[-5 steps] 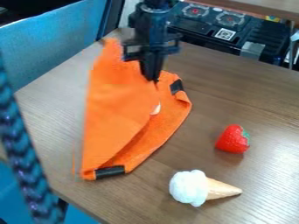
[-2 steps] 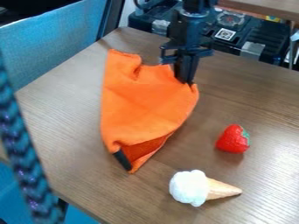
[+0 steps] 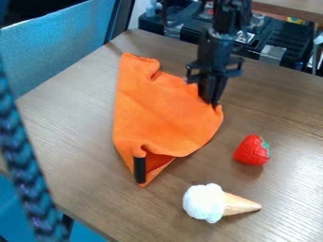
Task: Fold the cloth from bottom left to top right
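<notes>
Leftmost, beyond the braided strap (image 3: 24, 160) and the blue chair back (image 3: 56, 61), the orange cloth (image 3: 157, 111) is seen lying directly on the wooden table (image 3: 69, 132), in no container. A fold appears largely formed, though its layers are not squared: the upper edge is rucked, and at the lower tip, beside the black tab (image 3: 139, 169), the layers are left gaping.

At the cloth's right edge, the black gripper (image 3: 215, 103) is angled downward, its fingers closed together, with a pinch of fabric apparently held between the tips. For the fold to be finished well, that pinch should be kept low, laid out gently toward the top right and released only once flat. If it is pulled too hard, the whole cloth may be dragged and the layers skewed.

Further right, the toy cone (image 3: 240, 204) serves as the only holder among the toys, topped by a white scoop (image 3: 204, 203). Just beyond, the strawberry (image 3: 251, 151) is set apart from the cloth.
</notes>
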